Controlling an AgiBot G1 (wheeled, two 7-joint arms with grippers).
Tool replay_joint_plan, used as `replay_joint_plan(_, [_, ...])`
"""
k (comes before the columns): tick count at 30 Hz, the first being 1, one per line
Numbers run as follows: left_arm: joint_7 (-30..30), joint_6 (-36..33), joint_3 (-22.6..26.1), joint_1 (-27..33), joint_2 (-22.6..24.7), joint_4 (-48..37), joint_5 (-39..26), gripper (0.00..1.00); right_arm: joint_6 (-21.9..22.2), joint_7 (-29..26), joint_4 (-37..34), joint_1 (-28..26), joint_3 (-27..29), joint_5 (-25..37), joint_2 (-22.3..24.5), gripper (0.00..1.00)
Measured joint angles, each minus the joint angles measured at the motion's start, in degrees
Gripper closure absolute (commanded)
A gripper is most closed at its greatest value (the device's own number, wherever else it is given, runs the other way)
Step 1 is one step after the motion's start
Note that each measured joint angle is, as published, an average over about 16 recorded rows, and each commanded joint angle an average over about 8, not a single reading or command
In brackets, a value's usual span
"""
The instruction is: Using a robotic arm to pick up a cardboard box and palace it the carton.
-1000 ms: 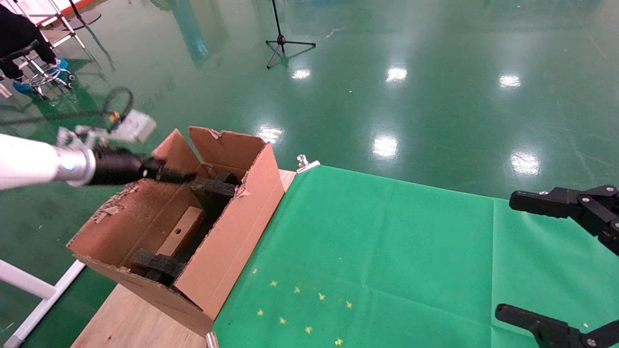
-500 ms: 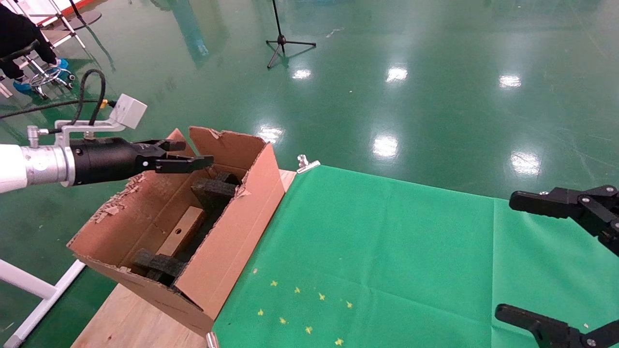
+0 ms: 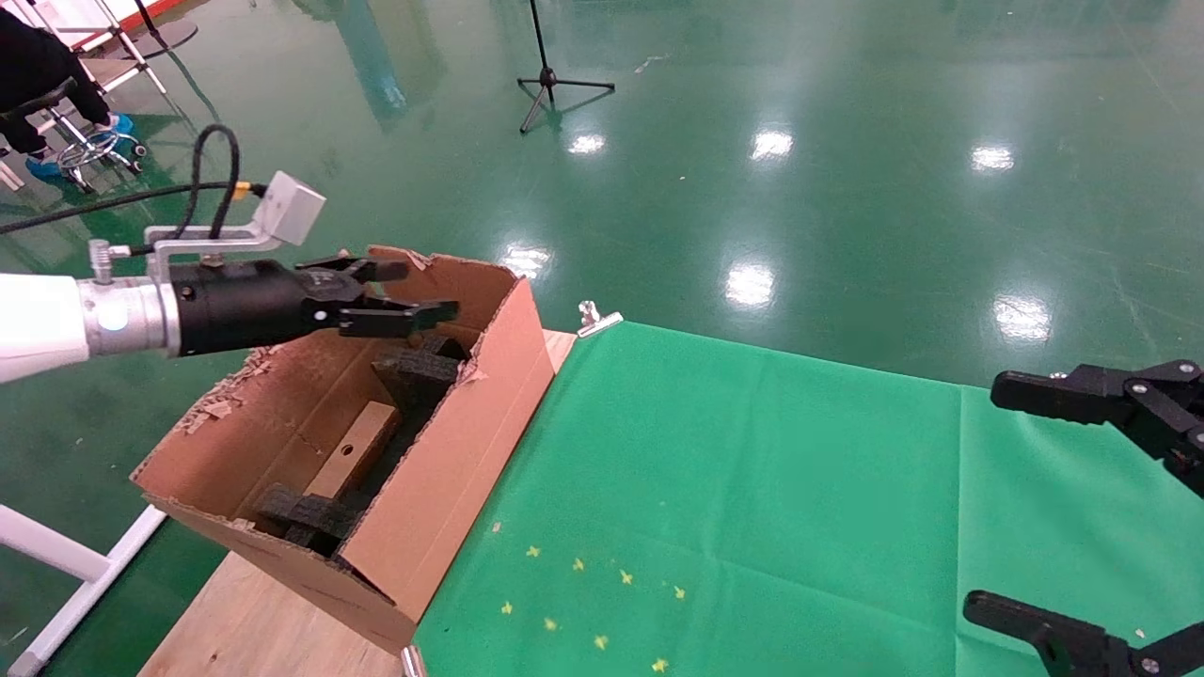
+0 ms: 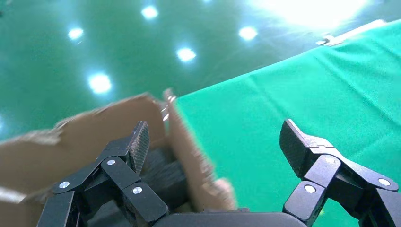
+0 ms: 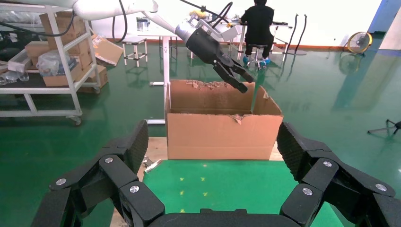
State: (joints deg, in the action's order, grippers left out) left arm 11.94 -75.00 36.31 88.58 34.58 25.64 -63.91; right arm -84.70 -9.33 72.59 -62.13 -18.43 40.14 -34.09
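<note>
Cardboard box, foam, carton

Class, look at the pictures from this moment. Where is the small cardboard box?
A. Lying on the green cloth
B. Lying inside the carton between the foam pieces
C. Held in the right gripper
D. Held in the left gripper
B: the box lies inside the carton between dark foam pieces, while the left gripper hovers open and empty above the carton and the right gripper is open and empty at the cloth's edge.
</note>
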Motion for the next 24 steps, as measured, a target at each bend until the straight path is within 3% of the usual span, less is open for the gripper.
replay_joint_plan(24, [-0.6,-5.1,-9.6,-12.8,0.2,22.7,10.5,0.00,0.0,0.0,0.0,0.0,0.0,0.0,0.0,0.00])
